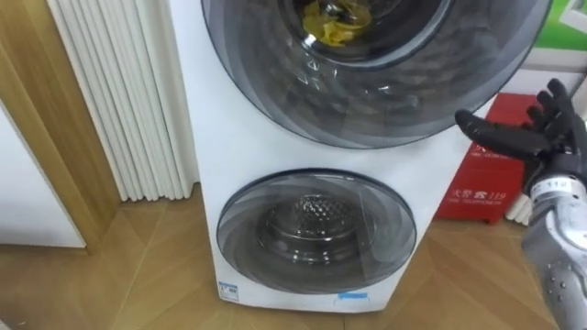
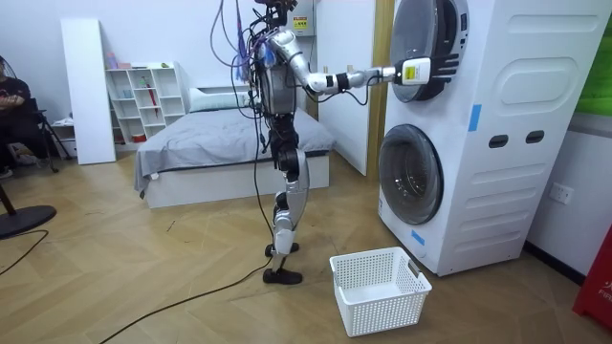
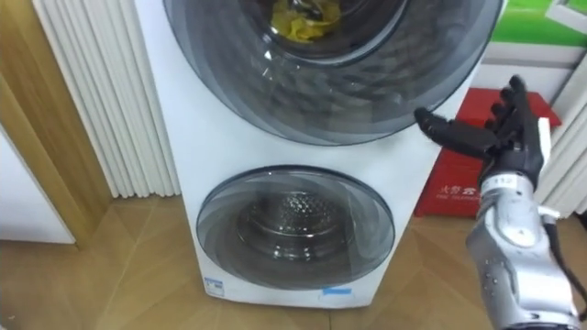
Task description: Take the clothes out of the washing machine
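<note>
A white shelf unit [image 2: 143, 100] stands at the far left of the room, with a low bed [image 2: 220, 143] under grey bedding beside it. The robot stands upright on the wood floor between the bed and a tall white stacked washing machine [image 2: 516, 143], facing the machine. One arm is stretched out level to the machine's upper door [image 1: 367, 82]. A white plastic laundry basket [image 2: 378, 291] sits on the floor just in front of the lower door [image 1: 316, 229]. From the robot's head camera, a yellow garment [image 1: 332, 23] shows through the dark glass of the upper door, inside the drum. The right hand [image 1: 548, 137] is at that door's right edge, fingers straight and spread, holding nothing. Whether it touches the rim cannot be told. A red box [image 1: 481, 183] stands behind the hand.
</note>
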Robot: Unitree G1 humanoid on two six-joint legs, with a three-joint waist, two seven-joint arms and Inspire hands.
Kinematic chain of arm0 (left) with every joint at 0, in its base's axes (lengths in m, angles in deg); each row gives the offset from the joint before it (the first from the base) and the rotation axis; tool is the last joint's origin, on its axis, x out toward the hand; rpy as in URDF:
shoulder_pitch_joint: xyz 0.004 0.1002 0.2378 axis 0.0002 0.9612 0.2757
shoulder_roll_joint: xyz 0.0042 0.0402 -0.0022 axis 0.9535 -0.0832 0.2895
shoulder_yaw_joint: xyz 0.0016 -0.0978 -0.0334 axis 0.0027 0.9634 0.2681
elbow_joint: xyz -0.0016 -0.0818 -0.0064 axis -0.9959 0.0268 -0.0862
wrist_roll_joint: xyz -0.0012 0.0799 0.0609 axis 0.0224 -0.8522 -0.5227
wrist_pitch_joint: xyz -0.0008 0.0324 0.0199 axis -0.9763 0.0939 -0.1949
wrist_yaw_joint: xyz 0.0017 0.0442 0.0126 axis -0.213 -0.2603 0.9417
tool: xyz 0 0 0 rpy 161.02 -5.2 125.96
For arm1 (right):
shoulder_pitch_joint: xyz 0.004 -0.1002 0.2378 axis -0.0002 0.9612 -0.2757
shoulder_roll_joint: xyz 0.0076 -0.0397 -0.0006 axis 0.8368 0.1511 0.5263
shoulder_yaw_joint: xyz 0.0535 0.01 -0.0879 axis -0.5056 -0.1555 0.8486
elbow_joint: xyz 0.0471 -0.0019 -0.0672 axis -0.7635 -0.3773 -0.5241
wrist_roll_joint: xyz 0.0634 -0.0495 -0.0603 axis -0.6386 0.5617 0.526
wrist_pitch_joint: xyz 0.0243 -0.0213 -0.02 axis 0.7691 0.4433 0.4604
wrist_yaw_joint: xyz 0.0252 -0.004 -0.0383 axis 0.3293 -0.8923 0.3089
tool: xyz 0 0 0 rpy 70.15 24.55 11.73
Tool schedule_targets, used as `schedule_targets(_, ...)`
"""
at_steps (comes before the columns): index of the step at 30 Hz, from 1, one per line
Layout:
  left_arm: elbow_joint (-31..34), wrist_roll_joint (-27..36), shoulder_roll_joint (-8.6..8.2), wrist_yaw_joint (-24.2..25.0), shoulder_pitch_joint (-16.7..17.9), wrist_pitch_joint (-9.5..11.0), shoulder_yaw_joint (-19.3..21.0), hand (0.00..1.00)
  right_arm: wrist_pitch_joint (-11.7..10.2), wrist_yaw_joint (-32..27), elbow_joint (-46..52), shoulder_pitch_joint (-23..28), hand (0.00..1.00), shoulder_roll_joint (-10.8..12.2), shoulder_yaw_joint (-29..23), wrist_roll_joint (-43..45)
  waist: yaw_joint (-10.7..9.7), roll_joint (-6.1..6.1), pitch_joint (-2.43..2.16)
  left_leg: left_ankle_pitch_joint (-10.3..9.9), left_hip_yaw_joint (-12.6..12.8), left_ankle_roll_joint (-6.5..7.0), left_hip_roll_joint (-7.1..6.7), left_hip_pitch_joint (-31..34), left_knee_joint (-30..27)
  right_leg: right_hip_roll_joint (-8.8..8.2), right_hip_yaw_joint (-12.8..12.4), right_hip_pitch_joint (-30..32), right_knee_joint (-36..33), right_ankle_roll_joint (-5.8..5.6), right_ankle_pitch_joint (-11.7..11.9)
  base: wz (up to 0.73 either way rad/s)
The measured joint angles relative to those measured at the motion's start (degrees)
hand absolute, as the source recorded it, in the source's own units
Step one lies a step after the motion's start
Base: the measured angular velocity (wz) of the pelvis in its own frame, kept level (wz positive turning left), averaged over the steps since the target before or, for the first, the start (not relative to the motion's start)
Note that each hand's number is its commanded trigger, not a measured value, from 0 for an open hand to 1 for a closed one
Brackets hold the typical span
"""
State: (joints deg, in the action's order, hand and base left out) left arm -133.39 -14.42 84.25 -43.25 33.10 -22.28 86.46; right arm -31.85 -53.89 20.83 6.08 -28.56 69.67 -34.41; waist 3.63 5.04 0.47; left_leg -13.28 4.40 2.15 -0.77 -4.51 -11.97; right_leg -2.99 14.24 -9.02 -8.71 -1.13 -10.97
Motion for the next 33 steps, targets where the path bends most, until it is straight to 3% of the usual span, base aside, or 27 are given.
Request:
schedule_targets(5, -0.1, -0.07, 0.21, 0.8, -0.02, -1.07, -0.04, 0.0, 0.8, 1.06, -2.13, -2.17, 0.0, -1.8, 0.37, -4.66, 0.35, 0.68, -0.37, 0.0, -0.72, 0.0, -0.07, 0.05, 0.01, 0.01, 0.1, -0.09, -0.03, 0.0, 0.0, 0.06)
schedule_targets(12, 0.4, -0.57, 0.5, 1.72, -0.28, -3.44, 0.09, 0.0, 2.37, 2.5, -8.06, -6.8, 0.0, -3.55, 0.42, -5.72, 1.2, 0.11, -0.47, 0.0, -1.55, -0.01, -0.15, 0.36, 0.0, 0.06, 0.2, 0.05, 0.05, 0.0, 0.0, 0.01)
schedule_targets(16, 0.56, -1.72, 1.0, 2.69, -0.59, -3.81, 0.42, 0.0, 2.43, 3.44, -12.79, -9.36, 0.0, -5.86, 0.91, -5.8, 1.32, -0.04, -0.6, 0.01, -2.44, -0.02, -0.2, 0.77, -0.23, 0.03, 1.03, -0.03, 0.04, 0.0, 0.0, 0.1)
schedule_targets(25, 1.13, -2.9, 2.67, 3.29, -0.5, -5.2, 0.51, 0.0, 4.39, 3.97, -13.93, -10.18, 0.0, -8.53, 0.97, -5.94, 1.51, 0.13, -0.66, 0.08, -4.54, -0.12, -0.45, 1.56, -0.49, 0.0, 3.13, -0.04, -0.01, 0.0, 0.0, 0.11)
schedule_targets(33, 2.44, -5.21, 2.96, 3.34, -0.72, -5.54, 0.5, 0.0, 4.76, 4.26, -14.28, -10.78, 0.0, -10.1, 3.31, -3.58, 2.08, 0.77, -0.55, 0.11, -5.31, -0.16, -0.48, 1.98, -0.56, 0.12, 2.98, 0.27, 0.04, 0.01, 0.0, 0.02)
